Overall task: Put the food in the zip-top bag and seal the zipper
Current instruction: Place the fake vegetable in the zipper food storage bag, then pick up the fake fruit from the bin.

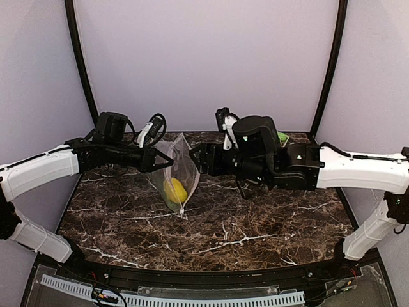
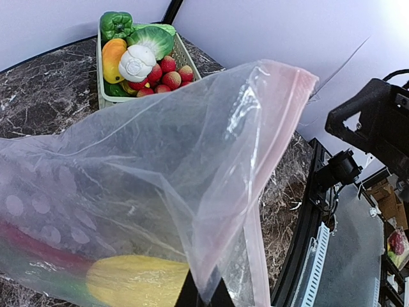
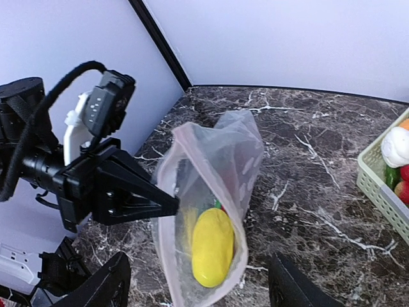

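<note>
left fingers (image 3: 146, 201) pinching zip-top bag (image 3: 239, 148), yellow food (image 3: 212, 247) inside

Legible text, all views: none you can read.
Print on zip-top bag (image 2: 137, 150): pale round dots only, at 8 o'clock in your left wrist view.

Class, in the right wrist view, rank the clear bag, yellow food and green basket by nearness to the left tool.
1. clear bag, its edge pinched by the left tool
2. yellow food, low inside the bag
3. green basket, far right edge
</note>
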